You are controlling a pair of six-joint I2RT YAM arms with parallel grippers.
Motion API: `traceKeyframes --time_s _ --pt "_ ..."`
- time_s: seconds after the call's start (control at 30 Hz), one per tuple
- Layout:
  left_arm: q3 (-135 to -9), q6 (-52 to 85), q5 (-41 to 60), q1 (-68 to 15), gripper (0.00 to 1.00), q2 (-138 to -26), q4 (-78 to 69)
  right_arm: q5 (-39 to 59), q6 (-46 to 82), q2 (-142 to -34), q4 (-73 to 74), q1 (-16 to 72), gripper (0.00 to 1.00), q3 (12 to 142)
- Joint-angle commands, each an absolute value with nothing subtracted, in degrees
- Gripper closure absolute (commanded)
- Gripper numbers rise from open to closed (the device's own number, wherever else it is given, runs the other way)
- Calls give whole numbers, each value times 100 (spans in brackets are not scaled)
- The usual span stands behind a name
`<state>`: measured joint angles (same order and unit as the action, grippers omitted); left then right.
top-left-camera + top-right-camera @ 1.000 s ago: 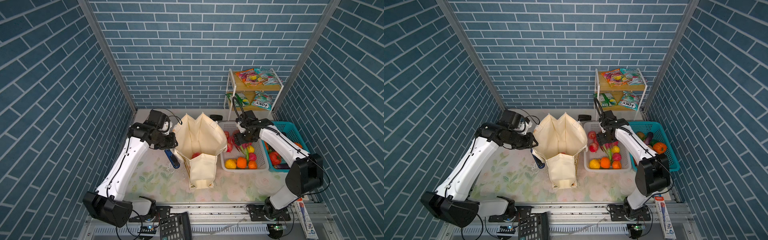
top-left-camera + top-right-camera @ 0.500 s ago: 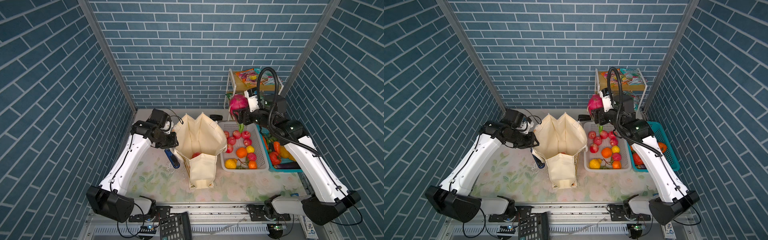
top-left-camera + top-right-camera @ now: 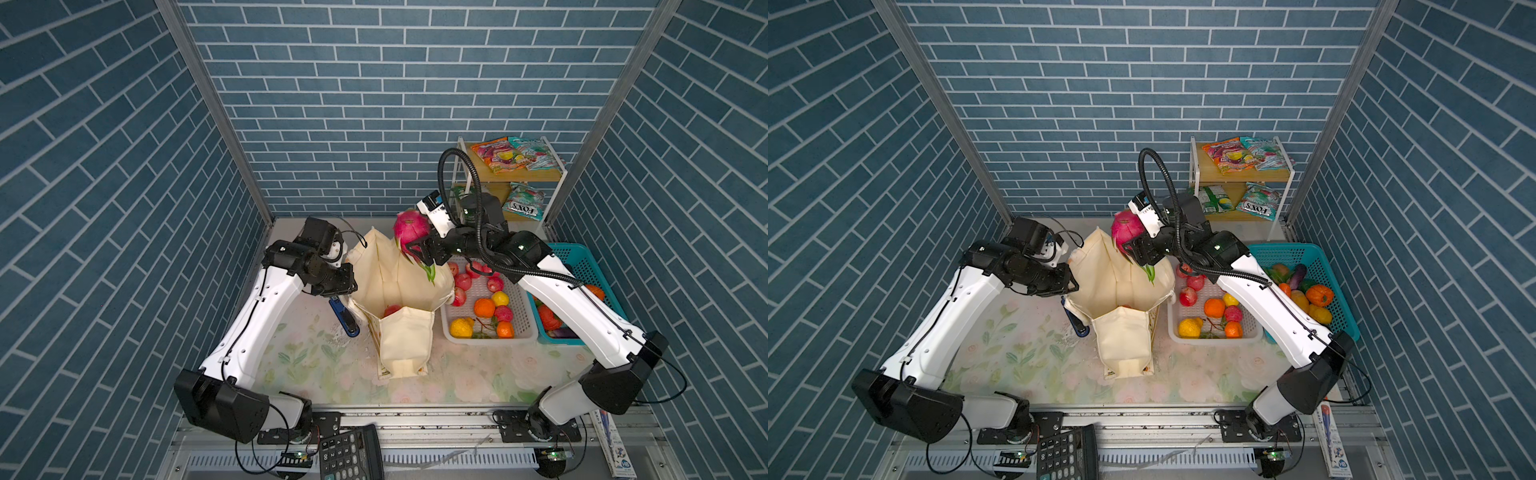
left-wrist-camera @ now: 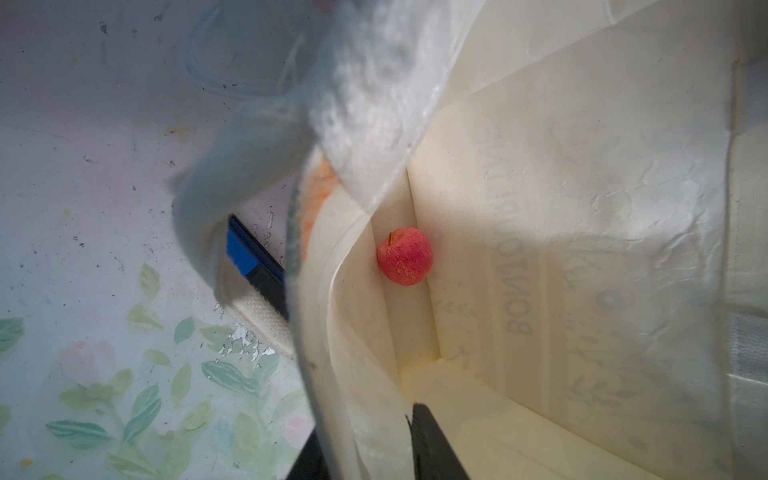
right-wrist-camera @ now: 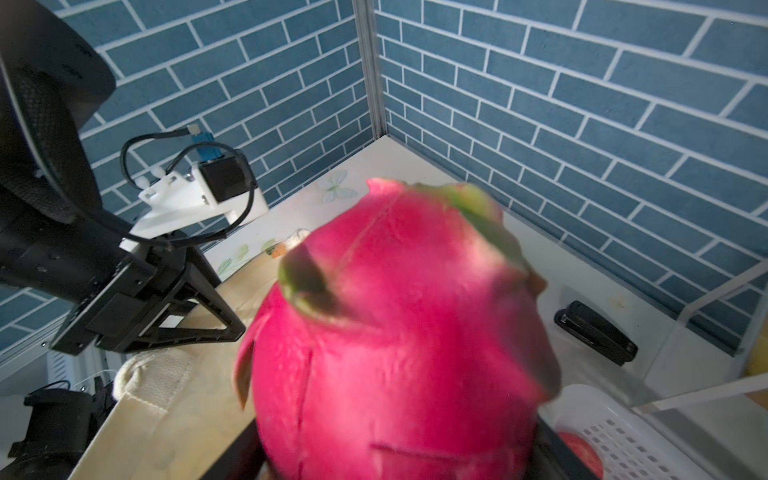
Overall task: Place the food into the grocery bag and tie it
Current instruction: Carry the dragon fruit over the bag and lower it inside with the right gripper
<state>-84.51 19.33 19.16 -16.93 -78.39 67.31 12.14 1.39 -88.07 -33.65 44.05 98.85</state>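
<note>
Currently, as both top views show, my right gripper (image 3: 417,249) clasps the dragon fruit (image 3: 409,229) with its jaws spread wide around the lower body. The fruit hangs in the air over the far right edge of the mouth of the grocery bag (image 3: 405,345), not yet inside it. My left gripper (image 3: 347,286) stands at the bag's left rim, closed to a narrow gap. The left wrist view shows the cream wall running between its dark fingers (image 4: 432,449), so I judge that it pinches the rim to hold the mouth open. One red apple (image 4: 405,255) lies at the bottom of the bag. Hazards, in my judgement: (a) the fruit is bulky against the opening, so a descent from this spot may catch the far right wall, fold it inward, or tip the tall bag over; (b) a release before the fruit is centred may send it down outside the bag, into the white basket (image 3: 490,340) just to the right or onto the table (image 3: 316,365); (c) a drop from this height may land on the apple and jolt the cloth out of the left pinch, letting the mouth collapse; (d) a leftward carry brings the two grippers near each other over the narrow mouth, where they may collide.
</note>
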Motion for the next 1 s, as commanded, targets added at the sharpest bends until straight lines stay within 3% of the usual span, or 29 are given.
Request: traceKeyframes --time_s 0.0,0.47,0.97 --pt "-8490 1938 1871 -1740 67 -7831 6698 1476 -68 -8866 -3343 4562 62 9816" --pt "-8448 1955 1863 -1740 70 -7802 6672 1576 -425 -9407 -3515 5001 62 9327" --pt "-8367 1973 1927 -1740 89 -7796 6584 1617 -807 -9985 -3768 5074 61 9053"
